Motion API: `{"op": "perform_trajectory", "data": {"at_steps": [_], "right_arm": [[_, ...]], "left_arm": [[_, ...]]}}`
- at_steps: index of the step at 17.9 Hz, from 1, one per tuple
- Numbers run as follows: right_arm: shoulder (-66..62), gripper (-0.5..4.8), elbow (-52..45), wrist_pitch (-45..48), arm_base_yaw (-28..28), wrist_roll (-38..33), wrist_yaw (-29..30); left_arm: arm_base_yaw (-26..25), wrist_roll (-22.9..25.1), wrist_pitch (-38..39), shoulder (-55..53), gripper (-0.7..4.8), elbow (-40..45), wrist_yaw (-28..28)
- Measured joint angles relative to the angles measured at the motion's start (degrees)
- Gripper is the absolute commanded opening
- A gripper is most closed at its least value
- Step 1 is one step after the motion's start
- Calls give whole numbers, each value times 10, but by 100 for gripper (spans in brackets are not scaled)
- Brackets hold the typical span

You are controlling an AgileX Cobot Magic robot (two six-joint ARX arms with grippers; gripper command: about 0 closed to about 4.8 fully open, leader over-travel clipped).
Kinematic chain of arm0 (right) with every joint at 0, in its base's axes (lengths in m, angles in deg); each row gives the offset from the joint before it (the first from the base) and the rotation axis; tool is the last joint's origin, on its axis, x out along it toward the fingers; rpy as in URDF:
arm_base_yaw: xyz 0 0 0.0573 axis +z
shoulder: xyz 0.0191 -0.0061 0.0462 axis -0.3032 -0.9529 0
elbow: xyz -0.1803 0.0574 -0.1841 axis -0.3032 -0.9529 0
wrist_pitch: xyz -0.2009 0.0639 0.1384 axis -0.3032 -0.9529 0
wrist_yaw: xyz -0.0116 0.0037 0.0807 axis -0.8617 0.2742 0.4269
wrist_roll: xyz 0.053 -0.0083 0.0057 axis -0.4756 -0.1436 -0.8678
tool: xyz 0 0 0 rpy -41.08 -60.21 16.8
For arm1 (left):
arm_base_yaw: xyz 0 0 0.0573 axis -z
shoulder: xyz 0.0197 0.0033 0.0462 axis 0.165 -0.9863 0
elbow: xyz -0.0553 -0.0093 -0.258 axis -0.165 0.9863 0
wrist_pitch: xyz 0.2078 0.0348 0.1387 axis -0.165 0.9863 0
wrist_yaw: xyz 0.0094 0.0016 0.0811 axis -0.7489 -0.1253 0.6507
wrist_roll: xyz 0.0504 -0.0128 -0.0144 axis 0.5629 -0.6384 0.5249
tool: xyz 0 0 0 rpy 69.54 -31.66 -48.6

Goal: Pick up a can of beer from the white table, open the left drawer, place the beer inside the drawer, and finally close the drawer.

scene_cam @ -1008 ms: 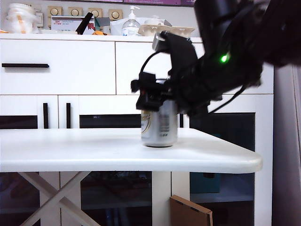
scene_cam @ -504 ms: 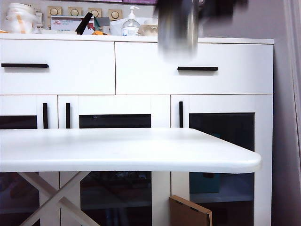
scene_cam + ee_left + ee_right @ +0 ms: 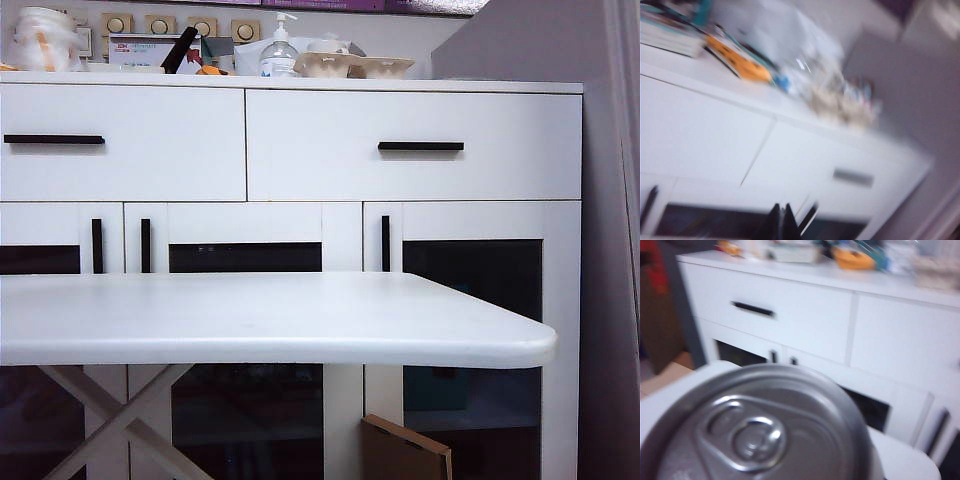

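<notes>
Since a second ago the can of beer [image 3: 760,425] and the right arm have left the exterior view; the tabletop [image 3: 300,320], where the can stood with the arm around it, is now bare.

Right wrist view: can lid with pull tab fills the near field, close under the camera. The right gripper's fingers are not visible in it, but the can rides with the camera, so I judge it held in the right gripper, up off the tabletop.

Left gripper [image 3: 781,222]: dark fingers pressed together at the edge of the blurred left wrist view, holding nothing, aimed toward the cabinet front. It does not appear in the exterior view.

Step in hand: pick-up looks done; opening the left drawer [image 3: 125,145] comes next. It is still closed. Next move, my guess: left gripper needs to spread its fingers, get onto the black bar handle [image 3: 53,139] and pull straight out while the right keeps the can clear of the drawer path.

Counts:
- beer cans: one
- drawers: two, both closed, one black handle each; right drawer [image 3: 415,145]
- glass-fronted cabinet doors: three in view below
- pump bottle [image 3: 279,50]: one, on the cabinet top among clutter
- grippers in frame: one (left, wrist view only)
</notes>
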Motion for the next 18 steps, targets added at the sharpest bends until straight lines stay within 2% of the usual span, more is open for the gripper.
{"op": "perform_trajectory", "data": {"at_steps": [2,4,7,10,11,12,13,14,18], "right_arm": [[0,197,6,5,9,8,-2],[0,198,6,-4,13,9,-2],[0,198,6,-18,17,9,-1],[0,197,6,-25,17,10,-2],[0,197,6,-24,17,10,-2],[0,197,6,-24,17,10,-1],[0,197,6,-24,17,10,-1],[0,197,6,-24,17,10,-2],[0,197,6,-24,17,10,-2]], "left_arm": [[-58,-69,-48,-31,-6,3,-50],[-102,-142,-107,-74,-6,3,-71],[-135,-244,-203,-140,-6,3,-72],[-143,-328,-302,-214,7,2,-67],[-142,-345,-313,-236,70,3,-66],[-142,-358,-323,-254,211,3,-63],[-141,-372,-334,-273,433,3,-52],[-141,-397,-350,-302,479,2,-28],[-144,-451,-425,-386,448,-10,19]]}}
